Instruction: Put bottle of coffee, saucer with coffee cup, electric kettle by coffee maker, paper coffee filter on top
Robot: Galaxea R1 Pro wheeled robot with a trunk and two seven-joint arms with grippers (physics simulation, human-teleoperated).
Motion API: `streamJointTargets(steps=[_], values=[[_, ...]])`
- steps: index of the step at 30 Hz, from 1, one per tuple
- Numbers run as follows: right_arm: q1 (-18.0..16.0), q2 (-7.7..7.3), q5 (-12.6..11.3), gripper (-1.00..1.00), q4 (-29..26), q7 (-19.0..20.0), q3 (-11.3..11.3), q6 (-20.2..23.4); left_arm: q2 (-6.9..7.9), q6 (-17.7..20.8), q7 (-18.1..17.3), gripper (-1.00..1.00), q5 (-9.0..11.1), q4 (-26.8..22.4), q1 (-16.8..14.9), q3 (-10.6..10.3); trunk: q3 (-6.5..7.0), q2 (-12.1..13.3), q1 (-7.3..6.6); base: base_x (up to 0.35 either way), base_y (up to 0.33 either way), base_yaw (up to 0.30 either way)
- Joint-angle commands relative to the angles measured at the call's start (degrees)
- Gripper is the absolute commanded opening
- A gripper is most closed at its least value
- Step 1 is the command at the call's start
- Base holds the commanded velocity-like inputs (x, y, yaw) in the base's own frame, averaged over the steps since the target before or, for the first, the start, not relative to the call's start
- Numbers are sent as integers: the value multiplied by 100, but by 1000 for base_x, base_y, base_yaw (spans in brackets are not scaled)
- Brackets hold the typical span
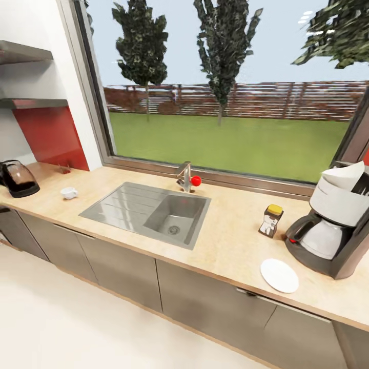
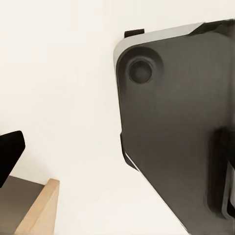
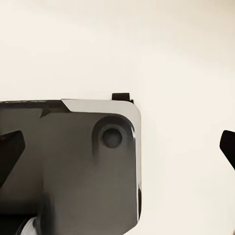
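On kitchen countertop (image 1: 230, 241): saucer (image 1: 279, 275) beside coffee maker (image 1: 333, 225) | coffee cup (image 1: 68, 192) near electric kettle (image 1: 18, 178) | both jaws spread, empty

Speckled wood-tone kitchen countertop (image 1: 230, 241), brushed steel sink (image 1: 118, 205), smoky see-through electric kettle (image 1: 18, 178), matt white saucer (image 1: 279, 275)

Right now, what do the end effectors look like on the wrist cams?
Left fingertip: matte black, wedge-shaped, with a plain unmarked surface. Right fingertips: the same matte black, tapering to blunt points, also unmarked.
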Motion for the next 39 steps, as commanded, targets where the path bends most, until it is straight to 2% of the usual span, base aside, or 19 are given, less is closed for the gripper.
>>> streamJointTargets(steps=[1, 16, 22, 24, 26, 39], values=[[-3, -2, -45, 100, 7, 27, 11, -21, -2, 1, 21, 100, 52, 0, -5, -48, -8, -11, 3, 0, 0, 261], [-2, -2, -37, 100, 19, 35, 14, -23, -20, -138, 18, 100, 61, -7, -5, -59, 81, -11, 3, 0, 10, 219], [-2, -9, -37, 100, 27, 35, 7, -29, -12, -165, 14, 100, 68, -8, -5, -59, 127, -11, 3, 70, 270, 135], [-2, -11, -37, 100, 28, 39, 5, -29, -5, -386, 10, 100, 70, -9, -5, -49, 145, -11, 3, 77, 298, 11], [-2, -11, -37, 100, 28, 35, 5, -29, -3, -446, 7, 100, 70, -9, -5, -46, 163, -11, 3, 85, 300, 1], [-2, -11, -37, 100, 28, 35, 5, -29, 5, -473, 6, 100, 70, -9, -5, -37, 278, -11, 3, 166, 293, 0]])
